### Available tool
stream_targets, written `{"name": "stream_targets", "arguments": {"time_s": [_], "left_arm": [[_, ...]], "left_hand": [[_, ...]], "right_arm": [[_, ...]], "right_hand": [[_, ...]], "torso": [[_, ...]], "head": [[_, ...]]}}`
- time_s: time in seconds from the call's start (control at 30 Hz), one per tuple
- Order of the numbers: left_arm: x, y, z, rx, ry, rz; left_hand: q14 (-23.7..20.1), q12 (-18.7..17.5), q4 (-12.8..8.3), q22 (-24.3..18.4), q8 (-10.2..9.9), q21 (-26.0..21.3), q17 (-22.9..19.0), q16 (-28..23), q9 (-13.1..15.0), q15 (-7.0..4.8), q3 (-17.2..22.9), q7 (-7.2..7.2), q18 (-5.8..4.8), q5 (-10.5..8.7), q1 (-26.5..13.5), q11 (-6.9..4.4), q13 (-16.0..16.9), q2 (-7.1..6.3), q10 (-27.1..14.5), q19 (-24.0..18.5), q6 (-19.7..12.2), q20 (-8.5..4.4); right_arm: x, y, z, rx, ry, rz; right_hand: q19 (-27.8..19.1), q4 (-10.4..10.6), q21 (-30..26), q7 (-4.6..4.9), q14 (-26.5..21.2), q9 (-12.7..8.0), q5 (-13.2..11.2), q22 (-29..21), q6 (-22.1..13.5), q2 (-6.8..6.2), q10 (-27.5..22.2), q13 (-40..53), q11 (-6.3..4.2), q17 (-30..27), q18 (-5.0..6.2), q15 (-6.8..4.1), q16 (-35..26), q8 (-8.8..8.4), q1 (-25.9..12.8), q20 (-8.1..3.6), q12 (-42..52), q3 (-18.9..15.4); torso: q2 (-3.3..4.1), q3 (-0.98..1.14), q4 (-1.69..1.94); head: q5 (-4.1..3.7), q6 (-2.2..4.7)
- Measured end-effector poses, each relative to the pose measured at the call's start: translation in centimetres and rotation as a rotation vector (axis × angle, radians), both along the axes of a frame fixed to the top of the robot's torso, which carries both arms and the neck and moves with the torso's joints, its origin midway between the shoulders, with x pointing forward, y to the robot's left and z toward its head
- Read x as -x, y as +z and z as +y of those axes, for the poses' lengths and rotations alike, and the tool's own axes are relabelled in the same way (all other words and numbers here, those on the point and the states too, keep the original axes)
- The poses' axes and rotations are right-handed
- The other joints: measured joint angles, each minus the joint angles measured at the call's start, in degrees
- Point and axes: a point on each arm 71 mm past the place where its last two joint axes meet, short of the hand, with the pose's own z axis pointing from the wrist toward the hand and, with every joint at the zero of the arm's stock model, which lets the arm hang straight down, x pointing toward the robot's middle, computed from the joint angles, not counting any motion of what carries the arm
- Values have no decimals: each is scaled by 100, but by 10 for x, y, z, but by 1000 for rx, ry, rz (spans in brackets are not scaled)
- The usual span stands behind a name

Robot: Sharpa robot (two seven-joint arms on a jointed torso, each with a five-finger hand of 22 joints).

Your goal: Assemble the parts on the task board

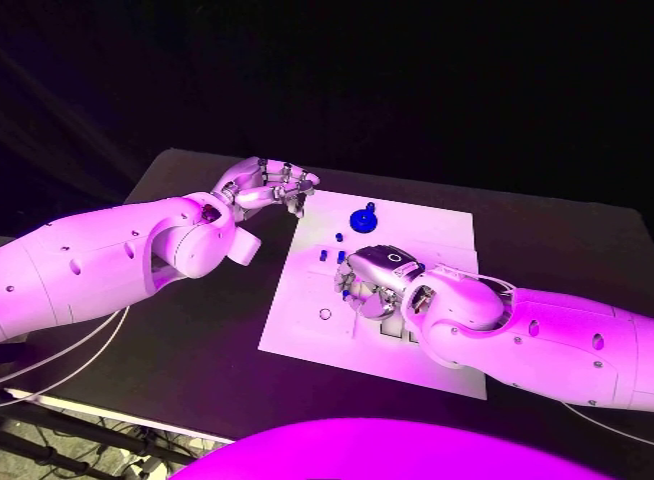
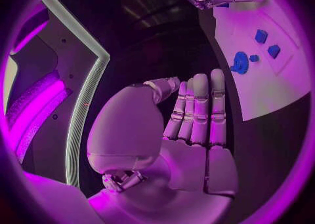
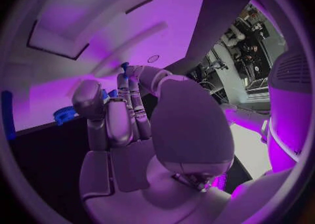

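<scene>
I've got the right hand (image 1: 373, 283) low over the middle of the task board (image 1: 306, 300), fingers curled in around a small blue part (image 3: 124, 68); the right wrist view shows that blue piece pinched at the fingertips, so I read it as held, though how firmly I can't tell. I judge the step in hand to be seating this part in the board. To do it well I'd keep the part upright, come straight down, and not let go until it sits flush; the hand covers whatever socket lies beneath it, so I'd trust the wrist view for alignment. Just past the fingertips three small blue parts (image 1: 339, 256) stand on the board, close enough to get knocked, so no sideways sweep. Beyond those, the round blue gear-like part (image 1: 363, 219) sits on the board nearer its far edge. A small ring-shaped hole (image 1: 326, 314) shows in the board on the left-arm side of the right hand. The left hand (image 1: 267, 187) rests off the board's far corner over the black counter (image 1: 197, 340), fingers extended together, holding nothing. No containers here; the board is the only carrier.
</scene>
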Motion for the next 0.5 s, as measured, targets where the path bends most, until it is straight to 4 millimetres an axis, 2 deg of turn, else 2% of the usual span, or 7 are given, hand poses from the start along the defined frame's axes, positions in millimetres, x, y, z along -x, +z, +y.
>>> {"name": "stream_targets", "arguments": {"time_s": [0.07, 0.2, 0.3, 0.47, 0.5], "left_arm": [[0, 0, 0, 0, 0, 0], [0, 0, 0, 0, 0, 0], [0, 0, 0, 0, 0, 0], [0, 0, 0, -1, 1, 0], [0, 0, 0, -1, 1, 0]], "left_hand": [[0, 0, 0, 0, 0, 0, 0, 0, 0, 0, 0, 0, 0, 0, 0, 0, 0, 0, 0, 0, 0, 0], [0, 0, 0, 0, 0, 0, 0, 0, 0, 0, 0, 0, 0, 0, 0, 0, 0, 0, 0, 0, 0, 0], [0, 0, 0, 0, 0, 0, 0, 0, 0, 0, 0, 0, 1, 0, 0, 0, 0, 0, 0, 0, 0, 0], [0, 0, 0, 0, 0, 0, 0, 0, 0, 0, 0, 0, 0, 0, 0, 0, 1, 0, 0, 0, 0, 0], [0, 0, 0, 0, 0, 0, 0, 0, 0, 0, 0, 0, 0, 0, 0, 0, 1, 0, 0, 0, 0, 0]], "right_arm": [[0, 1, 0, -8, -3, -4], [1, 2, -1, -22, -9, -11], [2, 4, -3, -35, -14, -16], [4, 6, -9, -52, -22, -20], [5, 7, -10, -55, -24, -19]], "right_hand": [[-13, -7, -63, 31, -5, -8, 10, 0, -39, -16, -101, -7, 39, -33, 0, 13, -31, -23, -39, 12, -48, 7], [-170, -32, -357, 38, -67, -61, -9, 0, -299, -80, -445, -28, 115, -181, -1, 76, -113, -179, -117, 81, -184, -16], [-335, -87, -667, -12, -130, -97, -9, -1, -443, -100, -699, -29, 143, -418, 0, 138, -251, -291, -134, 104, -234, -71], [-410, -149, -850, -54, -195, -111, -9, -1, -499, -139, -836, -28, 165, -575, -1, 151, -339, -333, -105, 120, -234, -141], [-422, -141, -889, -54, -195, -111, -9, -1, -499, -157, -849, -28, 177, -611, 49, 151, -342, -354, -123, 133, -234, -196]], "torso": [[1, 1, -1], [4, 1, -2], [4, 1, -1], [4, 2, 2], [4, 2, 2]], "head": [[-4, 6], [-14, 15], [-19, 26], [-20, 29], [-20, 29]]}}
